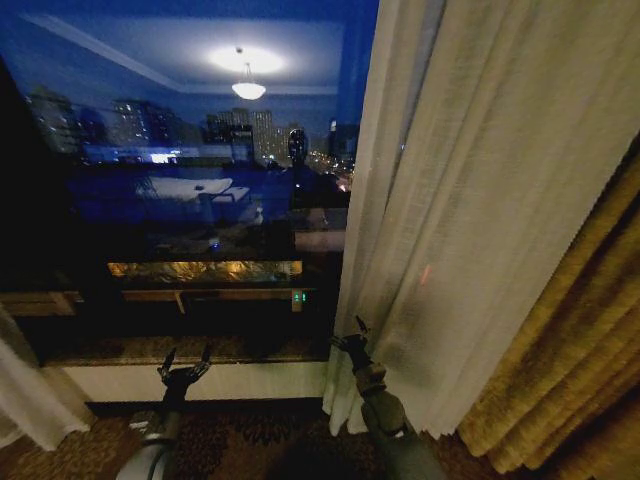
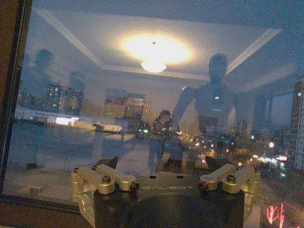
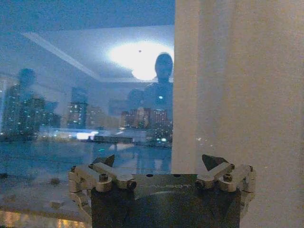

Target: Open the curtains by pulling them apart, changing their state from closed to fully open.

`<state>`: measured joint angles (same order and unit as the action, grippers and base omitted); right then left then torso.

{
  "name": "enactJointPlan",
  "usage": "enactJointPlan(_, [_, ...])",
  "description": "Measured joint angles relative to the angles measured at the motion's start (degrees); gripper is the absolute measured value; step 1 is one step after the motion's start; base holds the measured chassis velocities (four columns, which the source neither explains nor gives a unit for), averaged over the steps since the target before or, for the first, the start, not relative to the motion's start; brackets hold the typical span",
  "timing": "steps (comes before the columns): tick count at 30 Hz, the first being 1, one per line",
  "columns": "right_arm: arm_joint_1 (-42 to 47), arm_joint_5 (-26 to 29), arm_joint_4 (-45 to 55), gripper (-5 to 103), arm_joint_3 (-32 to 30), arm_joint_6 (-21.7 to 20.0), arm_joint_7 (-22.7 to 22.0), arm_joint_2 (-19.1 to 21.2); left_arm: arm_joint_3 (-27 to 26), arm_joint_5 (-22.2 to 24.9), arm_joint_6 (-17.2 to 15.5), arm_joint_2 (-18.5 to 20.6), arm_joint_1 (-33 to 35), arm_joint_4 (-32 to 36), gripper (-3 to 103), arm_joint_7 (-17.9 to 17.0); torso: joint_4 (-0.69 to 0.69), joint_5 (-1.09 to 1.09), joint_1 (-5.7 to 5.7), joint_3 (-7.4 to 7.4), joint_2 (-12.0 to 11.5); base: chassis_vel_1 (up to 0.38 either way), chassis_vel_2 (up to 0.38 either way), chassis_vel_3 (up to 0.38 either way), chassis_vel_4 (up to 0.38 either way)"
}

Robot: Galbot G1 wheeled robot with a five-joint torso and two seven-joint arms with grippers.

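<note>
Scene: A night window (image 1: pixel 200 180), city lights and a reflected ceiling lamp across the upper left of the head view, stands largely uncovered between two sheer panels.

Right curtain panel (image 1: pixel 470 200): Gathered in pleats over the right half of the head view, its inner edge running down the centre-right of the frame; the golden-brown drape (image 1: pixel 590 330) hangs beside it at the far right edge.

Left curtain panel (image 1: pixel 30 400): A bundle of pale fabric at the lower left corner of the head view, well clear of the glass.

Right gripper (image 1: pixel 350 340): Raised at bottom centre-right of the head view, just beside the inner hem of the right panel. In the right wrist view its jaws are spread with nothing between them, the cloth filling the right half of that frame just beyond them.

Left gripper (image 1: pixel 185 370): Raised at bottom centre-left of the head view, facing bare glass and well apart from either panel; jaws spread and empty in the left wrist view.

Window sill (image 1: pixel 200 380): A pale ledge running along the lower part of the head view behind both grippers.

Progress: By the look of it, the pulling apart is mostly done. The right panel reaches further into the opening than the left, so any remaining work would seem to be drawing it further toward the drape.
</note>
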<state>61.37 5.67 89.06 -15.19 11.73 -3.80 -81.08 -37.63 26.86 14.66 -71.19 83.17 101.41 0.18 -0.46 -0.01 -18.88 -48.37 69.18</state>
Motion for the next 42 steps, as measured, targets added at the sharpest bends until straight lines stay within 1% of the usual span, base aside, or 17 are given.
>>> enactJointPlan(3, [-1.17,-0.38,-1.21,100,-0.21,-0.12,-0.9,-0.1,0.0,0.0,0.0,0.0,0.0,0.0,100,0.0,0.0,0.0,0.0,0.0,0.0,0.0,0.0,0.0,0.0])
enactJointPlan(11, [-6.23,-0.56,-6.19,100,-0.92,-2.41,-3.71,-0.98,0.0,0.0,0.0,0.0,0.0,0.0,100,0.0,0.0,0.0,0.0,0.0,0.0,0.0,0.0,0.0,0.0])
enactJointPlan(20, [-11.34,-0.63,-11.55,100,-1.57,-2.94,-5.04,-1.31,0.0,0.0,0.0,0.0,0.0,0.0,100,0.01,0.0,0.01,-0.01,-0.01,0.0,0.0,0.0,0.0,0.0])
enactJointPlan(25, [-11.24,-0.13,-11.46,100,-2.1,-2.86,-5.07,-0.27,0.0,0.0,0.0,0.0,0.0,0.0,100,0.01,0.0,0.01,0.0,0.0,0.0,0.0,0.0,0.0,0.0])
enactJointPlan(35, [-8.07,1.04,-9.82,100,-5.35,-1.86,-4.88,2.56,0.0,0.0,-0.01,0.0,0.0,0.0,100,0.0,0.0,0.01,0.0,0.0,0.0,0.0,0.0,0.0,0.0])
enactJointPlan(42, [-7.14,1.46,-9.42,100,-7.53,-1.52,-4.74,3.3,0.0,0.0,-0.01,0.0,0.0,0.0,100,0.0,-0.01,0.01,0.0,0.0,0.0,0.0,0.0,0.0,0.0])
